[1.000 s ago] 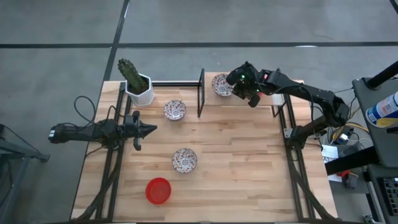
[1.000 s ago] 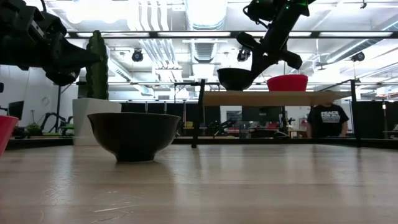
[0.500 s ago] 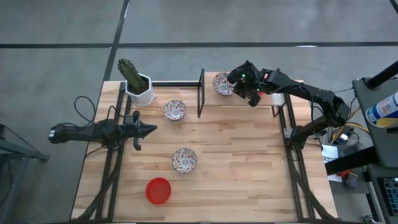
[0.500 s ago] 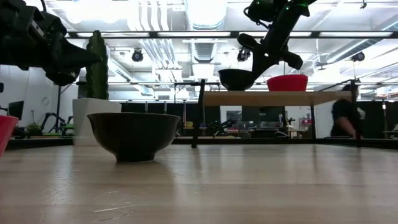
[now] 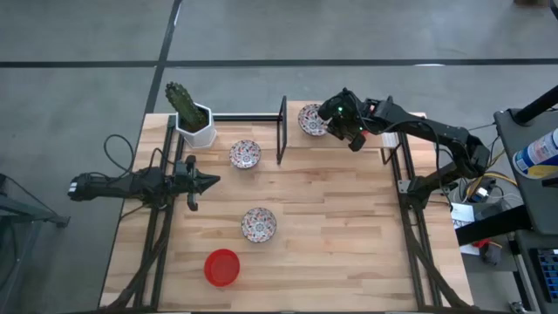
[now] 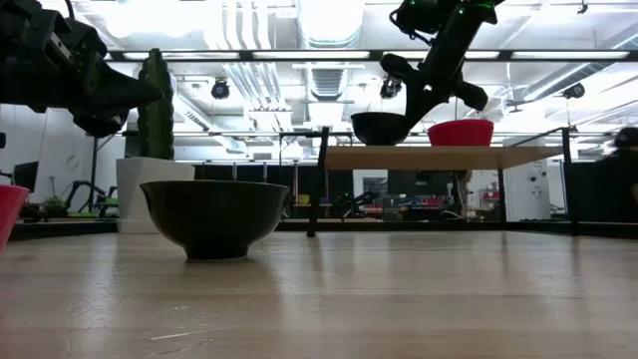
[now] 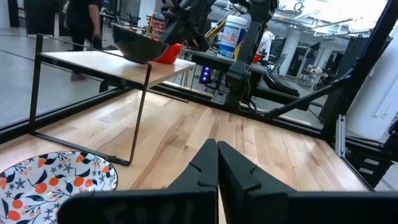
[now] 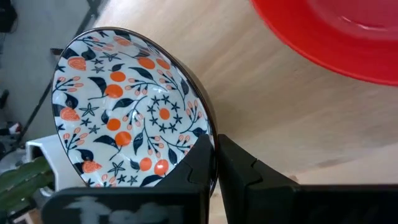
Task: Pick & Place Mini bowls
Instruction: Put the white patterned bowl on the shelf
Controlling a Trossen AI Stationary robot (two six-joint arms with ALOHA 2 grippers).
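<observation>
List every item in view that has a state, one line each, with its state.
Right gripper: shut on the rim of a patterned bowl, right at the raised shelf.
Left gripper: shut, empty, waiting over the table's left side.
Red bowl on shelf: upright, resting.
Patterned bowl near cactus pot: upright on table, free.
Patterned bowl mid-table: upright, free.
Red bowl at front: upright, free.
Cactus pot: upright.

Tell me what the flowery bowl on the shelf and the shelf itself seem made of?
The flowery bowl looks like glazed ceramic or maybe melamine: its painted inside gleams, with a dark rim. The shelf looks like a pale wooden board with visible grain, on thin black legs, probably metal.
</observation>
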